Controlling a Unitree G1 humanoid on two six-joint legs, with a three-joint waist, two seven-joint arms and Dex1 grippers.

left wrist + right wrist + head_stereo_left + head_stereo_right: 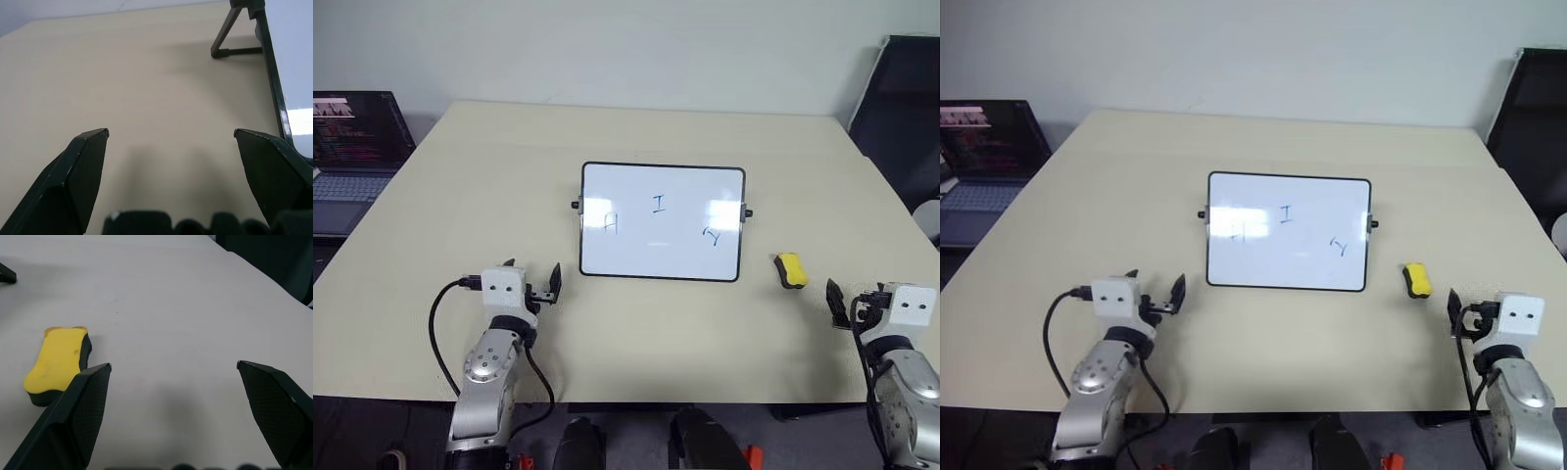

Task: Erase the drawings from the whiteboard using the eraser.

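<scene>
Blue marker drawings (658,220) remained on the whiteboard (662,259): an H-like mark to the robot's left, an I-like mark at upper centre, a Y-like mark to the right. Stood propped and tilted near the middle of the beige table (636,132), black frame with a small knob on each side; a folding stand leg seen behind its edge in the left wrist view. No mark wiped as yet.

Yellow eraser (790,270) with black underside lay flat on the table, just beside the board's lower right corner, apart from the frame. Nothing touching or covering it.

Right gripper (843,303) hovered over the table near the front edge, near the eraser and on the robot's side of it, not touching. Fingers (78,416) spread wide apart, nothing between them. Seen in the right wrist view: eraser ahead of the inner finger, off the line of the gap, bare tabletop between the tips.

Left gripper (533,284) sat over the table off the board's lower left corner, close to the frame without contact. Fingers (73,176) apart, empty; board edge just past the inner finger in the left wrist view.

Open laptop (352,157) stood at the far left, off the table's edge, well apart from the board. Dark chair (906,117) beyond the table's far right corner. No object between either gripper and the board or the eraser.
</scene>
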